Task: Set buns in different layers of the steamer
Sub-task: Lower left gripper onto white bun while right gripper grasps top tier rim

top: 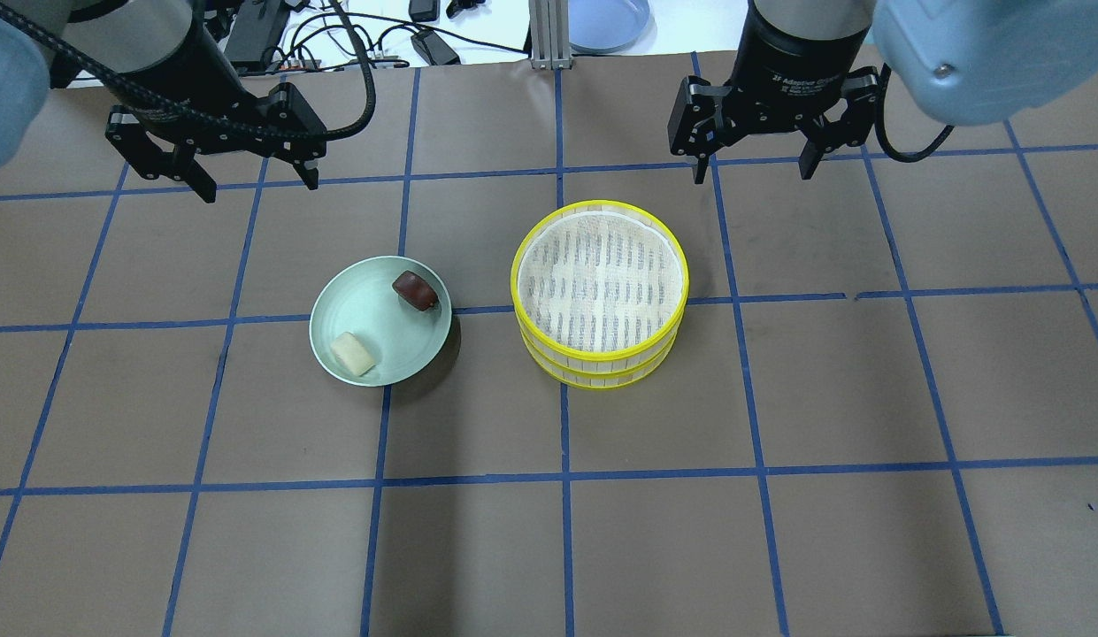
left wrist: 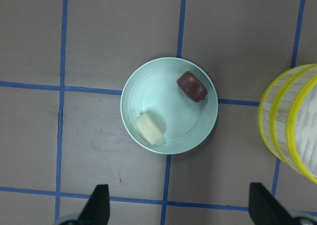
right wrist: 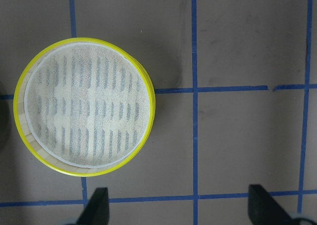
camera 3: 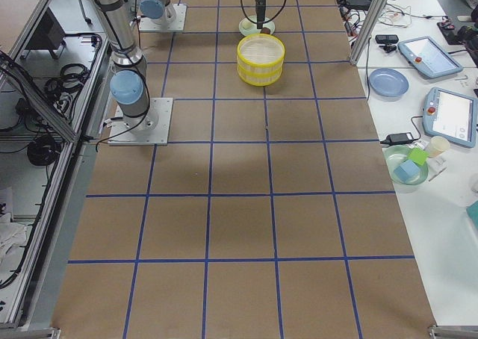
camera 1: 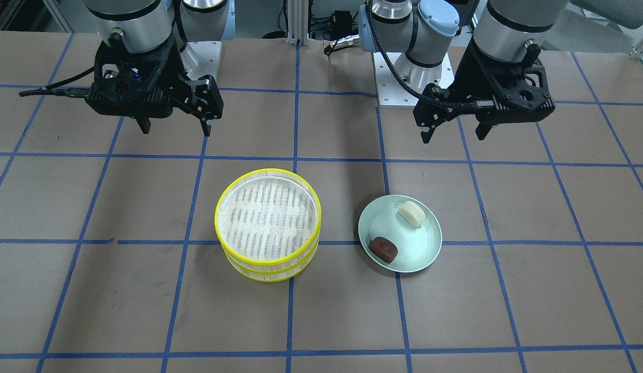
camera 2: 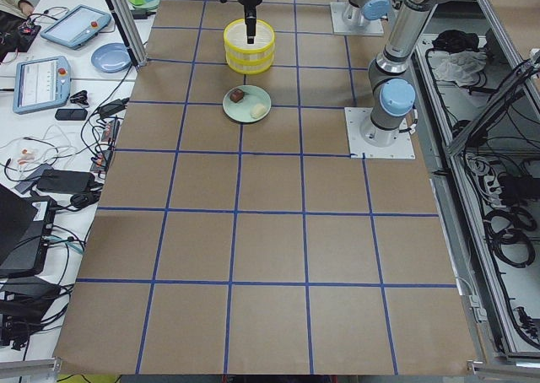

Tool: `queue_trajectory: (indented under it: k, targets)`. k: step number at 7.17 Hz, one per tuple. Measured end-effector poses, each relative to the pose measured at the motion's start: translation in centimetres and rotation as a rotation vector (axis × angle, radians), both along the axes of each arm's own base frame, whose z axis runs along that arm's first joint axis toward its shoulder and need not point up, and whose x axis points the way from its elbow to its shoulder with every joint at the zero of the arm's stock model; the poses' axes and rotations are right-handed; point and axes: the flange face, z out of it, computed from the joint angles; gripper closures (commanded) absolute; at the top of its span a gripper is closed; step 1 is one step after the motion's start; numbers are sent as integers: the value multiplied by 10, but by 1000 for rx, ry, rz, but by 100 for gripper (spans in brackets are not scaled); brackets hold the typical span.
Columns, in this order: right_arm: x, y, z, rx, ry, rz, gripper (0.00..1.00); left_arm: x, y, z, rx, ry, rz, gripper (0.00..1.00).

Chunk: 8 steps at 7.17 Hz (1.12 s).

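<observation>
The steamer stands mid-table as two stacked yellow-rimmed trays, the top one empty; it also shows in the front view and the right wrist view. The cream-white bun and the reddish-brown bun lie apart on a pale green plate to its left; the left wrist view shows both, the cream bun and the brown bun. My left gripper hangs open and empty behind the plate. My right gripper hangs open and empty behind the steamer.
The table is brown paper with a blue tape grid. Past its far edge lie cables, a blue dish and a metal post. Side benches hold tablets, bowls and cables.
</observation>
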Motion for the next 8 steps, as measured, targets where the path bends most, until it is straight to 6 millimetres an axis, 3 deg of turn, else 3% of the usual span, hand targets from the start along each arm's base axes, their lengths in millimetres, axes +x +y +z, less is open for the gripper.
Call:
queue_trajectory:
  k: [2, 3, 5, 6, 8]
  targets:
    - [-1, 0, 0, -1, 0, -2, 0, 2, -2, -10, 18, -1, -2, 0]
    - [-1, -1, 0, -1, 0, -3, 0, 5, -7, -36, 56, 0, -5, 0]
    - [1, 0, -8, 15, 0, -2, 0, 9, -16, -124, 129, 2, -20, 0]
    - [2, -2, -31, 44, 1, -1, 0, 12, -18, -164, 180, 4, -23, 0]
    - [6, -22, -118, 82, 0, -2, 0, 21, -30, -230, 280, 13, -23, 0]
